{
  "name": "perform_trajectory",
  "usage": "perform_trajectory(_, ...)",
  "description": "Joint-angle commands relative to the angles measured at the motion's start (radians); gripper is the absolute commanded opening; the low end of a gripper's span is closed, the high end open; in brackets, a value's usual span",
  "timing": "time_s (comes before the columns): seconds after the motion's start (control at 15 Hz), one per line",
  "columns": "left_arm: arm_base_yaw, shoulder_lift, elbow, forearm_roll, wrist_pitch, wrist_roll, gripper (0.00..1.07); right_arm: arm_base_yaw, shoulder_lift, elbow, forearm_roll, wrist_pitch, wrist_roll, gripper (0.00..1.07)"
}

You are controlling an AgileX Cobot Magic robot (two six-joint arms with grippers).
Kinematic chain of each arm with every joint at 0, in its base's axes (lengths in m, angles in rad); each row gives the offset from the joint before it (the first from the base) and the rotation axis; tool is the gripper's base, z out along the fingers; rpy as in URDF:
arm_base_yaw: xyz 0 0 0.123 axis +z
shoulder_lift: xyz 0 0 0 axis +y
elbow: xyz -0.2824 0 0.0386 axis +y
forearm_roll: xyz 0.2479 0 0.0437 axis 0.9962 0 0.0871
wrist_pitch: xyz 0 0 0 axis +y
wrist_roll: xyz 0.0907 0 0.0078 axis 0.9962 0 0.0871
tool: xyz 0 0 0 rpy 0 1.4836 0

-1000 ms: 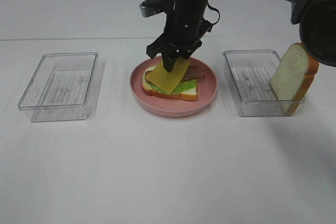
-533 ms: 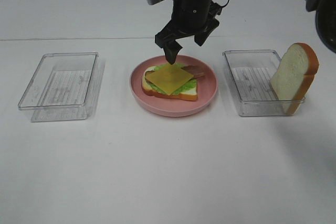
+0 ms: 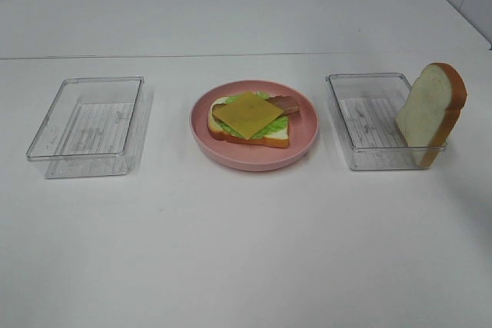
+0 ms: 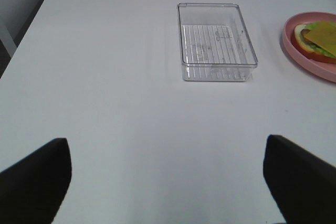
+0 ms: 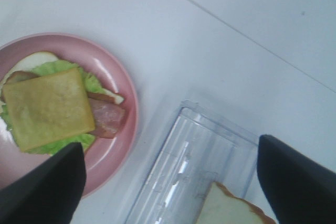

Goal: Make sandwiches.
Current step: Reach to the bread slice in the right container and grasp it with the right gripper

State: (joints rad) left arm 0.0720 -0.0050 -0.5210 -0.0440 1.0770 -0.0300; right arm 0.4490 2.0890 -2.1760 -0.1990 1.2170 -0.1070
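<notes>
1. Four layers were already stacked on the pink plate [image 3: 254,155] at the middle of the table [image 3: 246,251]: a bottom bread slice [image 3: 270,140], lettuce [image 3: 265,129], bacon [image 3: 283,104] and, uppermost, the cheese slice [image 3: 248,114].
2. One part remained unplaced: the second bread slice [image 3: 430,113] stood on edge, leaning at the right end of the right tray [image 3: 367,119], toward the table's right edge.
3. The left tray [image 3: 88,124], toward the left edge, held nothing visible.
4. The right gripper [image 5: 170,182] had its jaws spread wide and held nothing; it was above the gap between plate and right tray.
5. The left gripper [image 4: 168,174] was likewise wide open and empty, above bare table near the left tray.
6. Judged remaining work: seat the second bread slice on the cheese to close the sandwich.
</notes>
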Motion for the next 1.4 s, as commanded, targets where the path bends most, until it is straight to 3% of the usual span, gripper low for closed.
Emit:
perform_trajectory(0.07, -0.005, -0.017, 0.002, -0.007, -0.003, 0.001, 0.91, -0.072, -0.056, 0.000, -0.020, 0.089, 0.031, 0.87)
perform_trajectory(0.4, -0.005, -0.017, 0.002, -0.007, -0.003, 0.001, 0.91, -0.317, -0.140, 0.121, 0.064, 0.078, 0.030, 0.87)
perform_trajectory(0.6, -0.005, -0.017, 0.002, -0.007, -0.003, 0.001, 0.91, -0.432, -0.134, 0.317, 0.157, 0.003, 0.021, 0.87)
perform_trajectory(0.8, -0.005, -0.017, 0.002, -0.007, -0.003, 0.001, 0.91, -0.457, -0.102, 0.470, 0.208, -0.094, -0.003, 0.87)
perform_trajectory(1.13, -0.005, -0.017, 0.002, -0.007, -0.003, 0.001, 0.91, -0.455, -0.001, 0.510, 0.243, -0.129, -0.006, 0.83)
perform_trajectory(1.27, -0.005, -0.017, 0.002, -0.007, -0.003, 0.001, 0.91, -0.455, 0.013, 0.510, 0.270, -0.129, -0.022, 0.74)
perform_trajectory(1.4, -0.005, -0.017, 0.002, -0.007, -0.003, 0.001, 0.91, -0.455, 0.017, 0.510, 0.291, -0.126, -0.024, 0.34)
